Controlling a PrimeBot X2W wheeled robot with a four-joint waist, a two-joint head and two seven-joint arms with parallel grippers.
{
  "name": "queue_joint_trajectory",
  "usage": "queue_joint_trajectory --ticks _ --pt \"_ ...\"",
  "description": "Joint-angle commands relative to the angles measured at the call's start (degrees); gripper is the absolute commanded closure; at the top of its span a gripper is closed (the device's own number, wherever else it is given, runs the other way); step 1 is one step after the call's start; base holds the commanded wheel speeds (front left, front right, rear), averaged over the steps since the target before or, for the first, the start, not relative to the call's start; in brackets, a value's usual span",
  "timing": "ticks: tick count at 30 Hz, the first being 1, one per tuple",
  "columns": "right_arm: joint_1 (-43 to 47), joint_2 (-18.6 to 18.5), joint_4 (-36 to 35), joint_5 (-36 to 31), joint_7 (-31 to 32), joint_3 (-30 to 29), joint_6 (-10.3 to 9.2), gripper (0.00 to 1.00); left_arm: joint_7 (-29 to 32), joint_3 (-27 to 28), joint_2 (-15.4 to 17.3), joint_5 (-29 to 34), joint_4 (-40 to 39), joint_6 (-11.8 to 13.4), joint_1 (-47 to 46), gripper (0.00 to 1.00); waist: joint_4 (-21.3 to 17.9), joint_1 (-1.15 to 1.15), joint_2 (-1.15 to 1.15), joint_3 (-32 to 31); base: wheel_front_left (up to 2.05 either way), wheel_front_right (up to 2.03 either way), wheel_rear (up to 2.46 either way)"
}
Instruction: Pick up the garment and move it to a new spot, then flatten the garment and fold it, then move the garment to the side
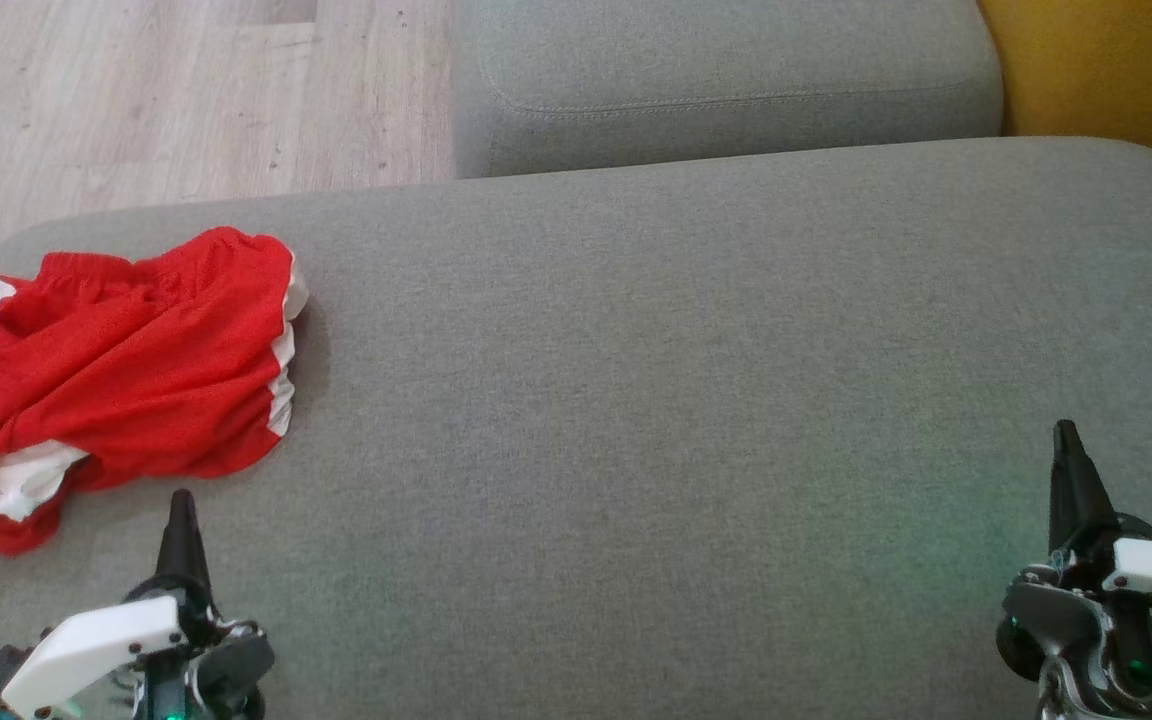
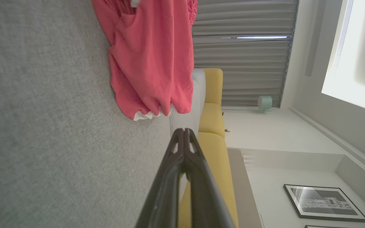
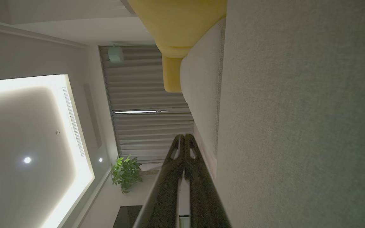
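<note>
- Left gripper (image 1: pixel 180 508): fingers pressed together, empty, near the red shorts (image 1: pixel 126 370).
- Right gripper (image 1: pixel 1067 440): same, empty, well apart.
- Shorts crumpled, seemingly waistband-up, at the left end of the grey sofa cushion (image 1: pixel 686 400).

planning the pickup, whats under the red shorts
The red shorts lie crumpled on the grey cushion. Anything beneath their folds is hidden.

Garment (image 1: pixel 126 370) lies on the seat cushion (image 1: pixel 696 400), far left end. Left tool (image 1: pixel 181 505) is just beside its robot-side edge, not touching. Right tool (image 1: pixel 1066 435) is well apart, over at the right end. Behind the cushion: 2nd cushion (image 1: pixel 726 80) in the middle, w/ floor (image 1: pixel 136 90) to its left and another sofa piece (image 1: pixel 1106 70) to its right.
</note>
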Motion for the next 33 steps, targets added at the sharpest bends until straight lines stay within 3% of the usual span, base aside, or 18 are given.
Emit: queue_joint_trajectory --ticks 1,12,13,23,33 --pt "-2.89 -0.23 -1.78 -0.16 0.32 1.21 0.40 1.00 0.40 2.28 0.23 0.51 -1.65 -0.36 -2.93 1.00 0.00 0.00 0.00 0.00 0.00 0.00 0.00" --pt "-2.89 -0.23 -1.78 -0.16 0.32 1.21 0.40 1.00 0.40 2.28 0.23 0.51 -1.66 -0.36 -2.93 1.00 0.00 0.00 0.00 0.00 0.00 0.00 0.00" --pt "0.00 0.00 0.00 0.00 0.00 0.00 0.00 0.00 0.00 0.00 0.00 0.00 0.00 0.00 0.00 0.00 0.00 0.00 0.00 0.00 0.00 0.00 0.00" --pt "1.36 0.08 1.68 -0.54 -1.06 1.26 -0.03 0.00 -1.16 -1.43 -0.06 0.97 1.96 0.05 0.99 0.00 -0.02 0.00 0.00 -0.09 0.00 0.00 0.00" --pt "1.39 0.01 0.90 -6.77 -2.83 2.32 0.01 0.00 -2.84 -2.35 -0.04 7.55 -0.05 0.93 1.03 0.00 -0.25 0.00 0.00 -0.32 0.00 0.00 0.00"
